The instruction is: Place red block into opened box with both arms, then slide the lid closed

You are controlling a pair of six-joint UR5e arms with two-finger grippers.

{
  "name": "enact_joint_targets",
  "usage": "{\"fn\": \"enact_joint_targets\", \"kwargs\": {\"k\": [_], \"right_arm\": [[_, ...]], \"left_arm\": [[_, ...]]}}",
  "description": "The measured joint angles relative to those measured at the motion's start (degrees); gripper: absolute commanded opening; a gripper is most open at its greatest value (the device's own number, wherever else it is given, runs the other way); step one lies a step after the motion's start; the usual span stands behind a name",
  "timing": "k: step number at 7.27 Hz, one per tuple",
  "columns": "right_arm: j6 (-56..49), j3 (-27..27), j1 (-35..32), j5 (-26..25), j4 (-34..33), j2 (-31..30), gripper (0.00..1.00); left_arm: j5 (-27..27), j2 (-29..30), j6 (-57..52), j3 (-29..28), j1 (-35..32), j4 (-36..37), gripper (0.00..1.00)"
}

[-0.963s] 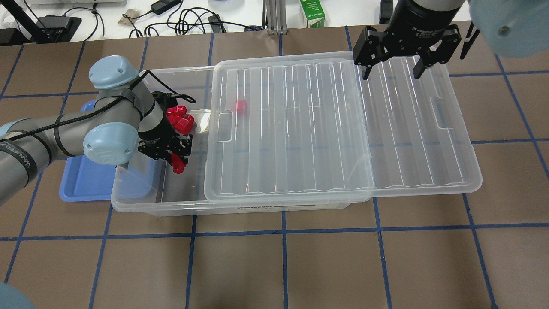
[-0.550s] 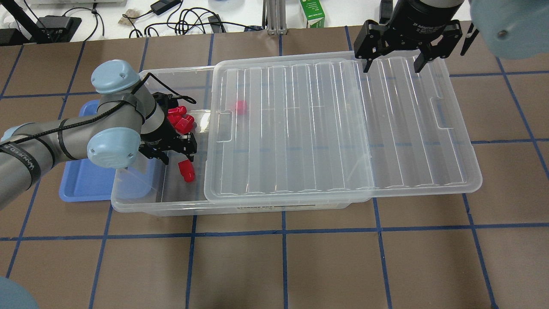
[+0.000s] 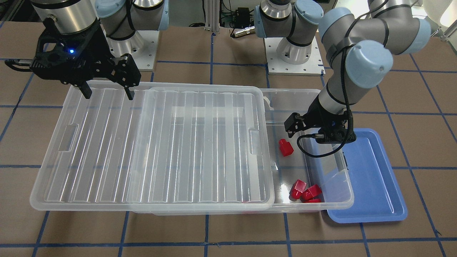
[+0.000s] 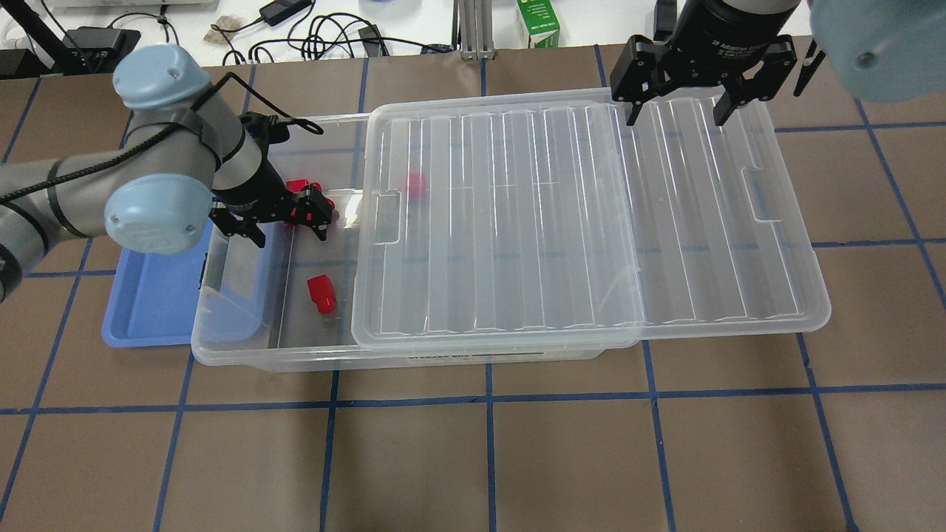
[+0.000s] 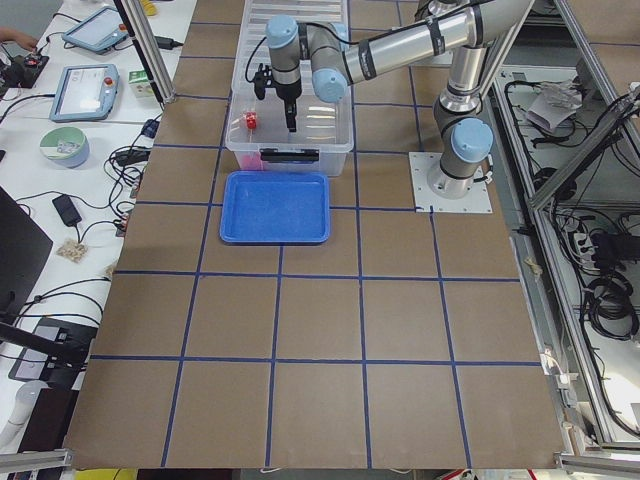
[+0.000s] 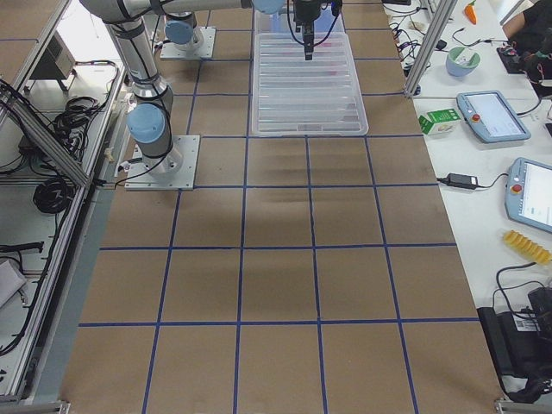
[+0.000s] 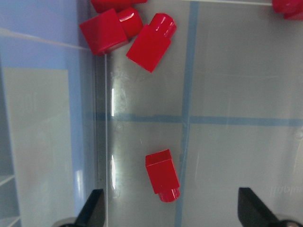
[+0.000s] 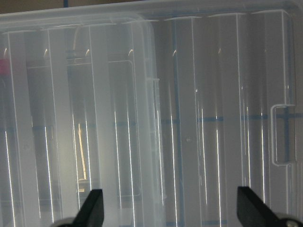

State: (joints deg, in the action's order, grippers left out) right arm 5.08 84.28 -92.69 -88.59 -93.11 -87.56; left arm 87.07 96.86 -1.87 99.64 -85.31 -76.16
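A red block (image 4: 321, 293) (image 3: 285, 147) (image 7: 163, 176) lies loose on the floor of the clear box (image 4: 236, 353) in its uncovered end. My left gripper (image 4: 287, 233) (image 3: 319, 137) (image 7: 173, 213) hangs open and empty above that end, a little beyond the block. Several more red blocks (image 4: 299, 196) (image 3: 305, 191) (image 7: 128, 33) sit in the box's far corner, and one (image 4: 415, 184) shows through the clear lid (image 4: 591, 222) (image 3: 142, 142). The lid is slid partway off toward my right. Over the lid's far edge my right gripper (image 4: 675, 122) (image 3: 108, 96) (image 8: 171, 215) is open, holding nothing.
A blue tray (image 4: 148, 310) (image 3: 375, 185) sits against the box's left end, partly under it. Cables, a green carton (image 4: 538, 26) and other gear lie on the white bench beyond the table's far edge.
My left gripper opened and let go of the red block, which dropped to the box floor. The gripper then rose well above the box floor. My right gripper stayed where it was.
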Motion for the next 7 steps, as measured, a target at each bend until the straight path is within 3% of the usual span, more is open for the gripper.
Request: {"fn": "enact_joint_targets", "kwargs": {"k": [3,7], "right_arm": [[-0.3,0.0,0.2,0.0,0.0,0.0,1.0],[-0.7,0.0,0.8,-0.1,0.0,0.0,1.0]], "left_arm": [[3.7,-5.7,1.1,-8.4,-3.2,-10.8,1.0],[4.9,-9.0,-0.2,-9.8,-2.6,-12.9,1.0]]}}
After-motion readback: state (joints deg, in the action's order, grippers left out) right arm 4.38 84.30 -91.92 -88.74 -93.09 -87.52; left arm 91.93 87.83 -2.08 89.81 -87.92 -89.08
